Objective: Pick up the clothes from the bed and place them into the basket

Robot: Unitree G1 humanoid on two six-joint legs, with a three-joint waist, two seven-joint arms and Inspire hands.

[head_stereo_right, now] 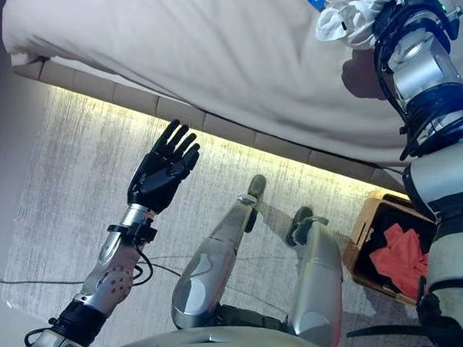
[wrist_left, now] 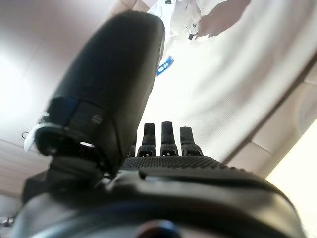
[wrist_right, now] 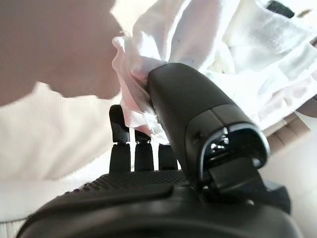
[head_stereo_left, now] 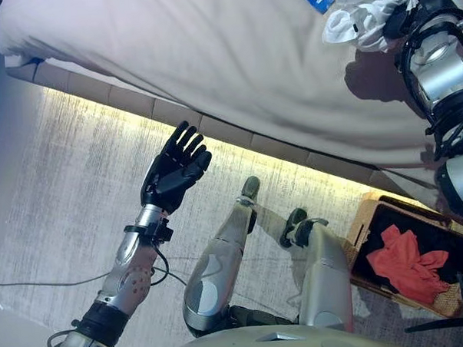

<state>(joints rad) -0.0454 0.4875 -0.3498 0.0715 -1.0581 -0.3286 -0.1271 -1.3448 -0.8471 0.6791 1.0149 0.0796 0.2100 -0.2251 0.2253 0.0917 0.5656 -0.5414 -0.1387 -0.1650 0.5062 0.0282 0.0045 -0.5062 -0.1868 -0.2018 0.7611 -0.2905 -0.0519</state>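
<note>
Up on the bed [head_stereo_left: 234,58], my right hand [head_stereo_left: 405,12] meets the white garment [head_stereo_left: 359,18]; my left hand [head_stereo_left: 174,172] hangs spread over the floor, and a red cloth [head_stereo_left: 404,262] lies in the basket [head_stereo_left: 362,229]. Closer, my right wrist view shows thumb and fingers [wrist_right: 124,134] pinching the white garment's edge.

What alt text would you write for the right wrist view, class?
The robot's right hand pinches a crumpled white garment between thumb and fingers, with the pale bed sheet beneath it.
</note>
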